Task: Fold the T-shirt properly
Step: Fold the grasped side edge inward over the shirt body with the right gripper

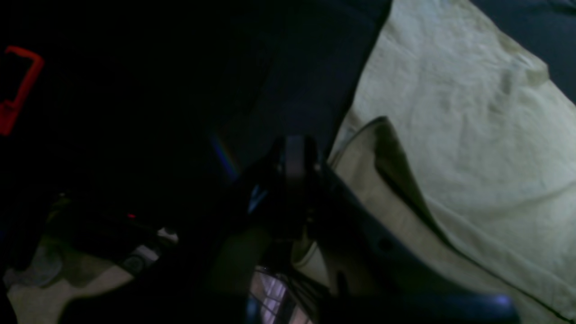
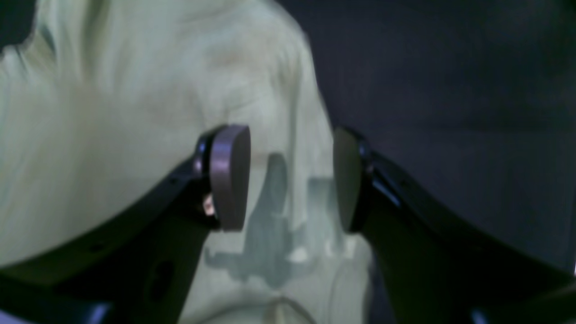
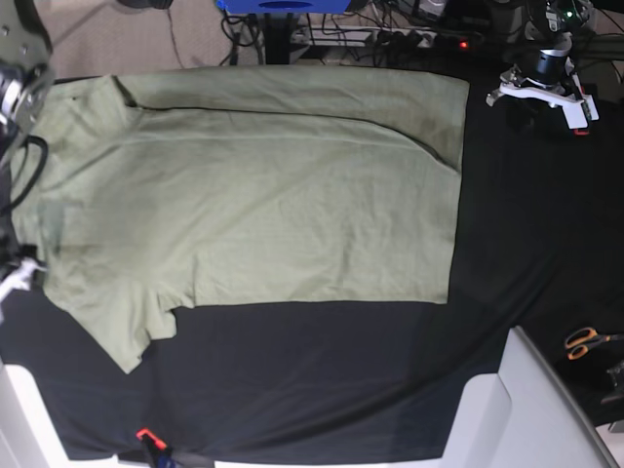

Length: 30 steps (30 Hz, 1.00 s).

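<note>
T-shirt point(image 3: 263, 205) flat on worktop point(image 3: 322, 380).
Spread across rear left; scissors point(image 3: 588, 341) off right edge, well apart from it.

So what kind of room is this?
Probably a robot lab or workshop: a T-shirt lies on a black table cloth, with tangled cables behind and orange-handled scissors nearby.
</note>
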Each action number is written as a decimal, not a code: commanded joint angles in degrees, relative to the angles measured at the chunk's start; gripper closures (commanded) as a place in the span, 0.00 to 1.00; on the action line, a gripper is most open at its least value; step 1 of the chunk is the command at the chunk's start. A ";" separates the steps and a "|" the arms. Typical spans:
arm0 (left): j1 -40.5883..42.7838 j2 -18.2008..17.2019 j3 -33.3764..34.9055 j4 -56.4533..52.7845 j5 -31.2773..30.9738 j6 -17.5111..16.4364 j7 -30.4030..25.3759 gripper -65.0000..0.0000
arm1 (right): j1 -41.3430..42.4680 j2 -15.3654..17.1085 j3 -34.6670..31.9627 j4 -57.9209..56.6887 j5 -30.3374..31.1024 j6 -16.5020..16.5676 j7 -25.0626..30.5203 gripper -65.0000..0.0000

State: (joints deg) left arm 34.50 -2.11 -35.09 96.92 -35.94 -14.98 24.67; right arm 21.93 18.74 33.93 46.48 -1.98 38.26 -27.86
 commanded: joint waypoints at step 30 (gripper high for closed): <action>0.09 -0.22 -10.32 0.53 -0.58 -0.36 -1.41 1.00 | 5.89 7.24 -0.13 -30.35 -5.98 -13.07 26.41 0.52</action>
State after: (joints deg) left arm 34.15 -1.78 -44.93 96.75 -36.01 -15.00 24.47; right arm 26.11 24.73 33.85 15.49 -8.43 24.88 -2.63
